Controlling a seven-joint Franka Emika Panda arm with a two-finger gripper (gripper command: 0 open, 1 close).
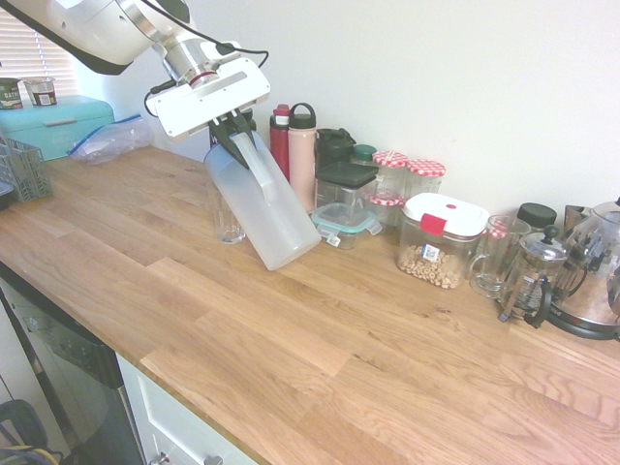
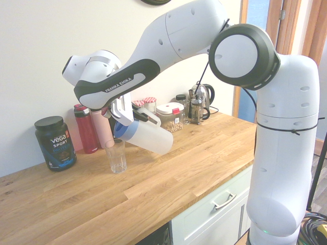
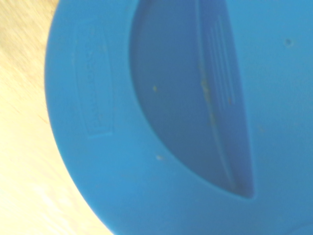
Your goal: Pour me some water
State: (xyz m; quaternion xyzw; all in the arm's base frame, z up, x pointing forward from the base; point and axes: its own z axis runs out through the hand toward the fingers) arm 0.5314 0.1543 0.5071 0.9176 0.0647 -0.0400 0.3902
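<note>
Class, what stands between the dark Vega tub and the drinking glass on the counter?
The red bottle, set farther back by the wall, as the second exterior view shows.

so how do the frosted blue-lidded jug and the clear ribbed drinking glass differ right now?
The frosted plastic jug with the blue lid is tilted; the clear ribbed glass stands upright. The jug is held by its handle in the gripper, the glass rests on the counter. The jug is cloudy and larger, the glass see-through and smaller.
</note>
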